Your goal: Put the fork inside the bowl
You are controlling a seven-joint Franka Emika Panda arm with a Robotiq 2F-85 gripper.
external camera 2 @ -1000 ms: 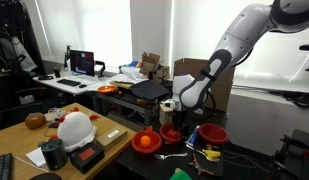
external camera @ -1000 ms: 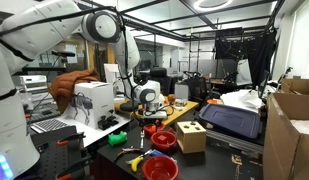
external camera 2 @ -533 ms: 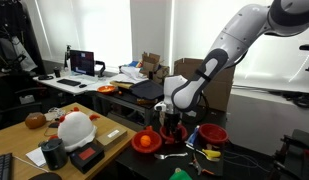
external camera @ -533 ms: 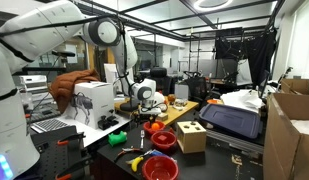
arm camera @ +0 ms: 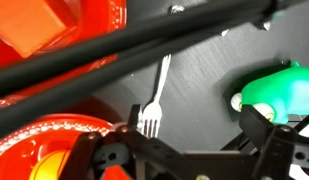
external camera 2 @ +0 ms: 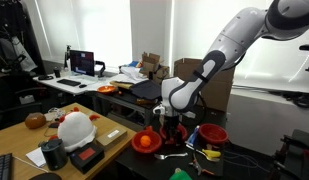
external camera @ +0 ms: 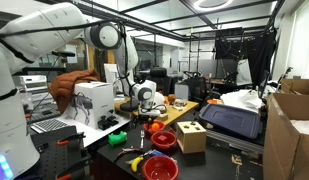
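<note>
A silver fork (arm camera: 154, 100) lies on the black table, tines pointing toward the camera in the wrist view. It also shows in an exterior view (external camera 2: 168, 156) as a small silver shape. My gripper (arm camera: 192, 135) is open and empty, low over the table. The fork's tines sit just inside its left finger. A red bowl (arm camera: 39, 140) is at the lower left. A second red bowl (arm camera: 99, 25) at the upper left holds an orange block. In both exterior views the gripper (external camera: 147, 114) (external camera 2: 172, 122) hangs over the cluster of bowls (external camera 2: 171, 135).
A green toy (arm camera: 282, 90) lies right of the fork, next to my right finger. A wooden box (external camera: 191, 136), more red bowls (external camera: 160, 167) (external camera 2: 214, 134), an orange bowl (external camera 2: 146, 142) and small toys crowd the table end. Cardboard boxes (external camera: 289, 135) stand nearby.
My gripper has moved sideways over the table near the bowls. The fork and bowls have not moved.
</note>
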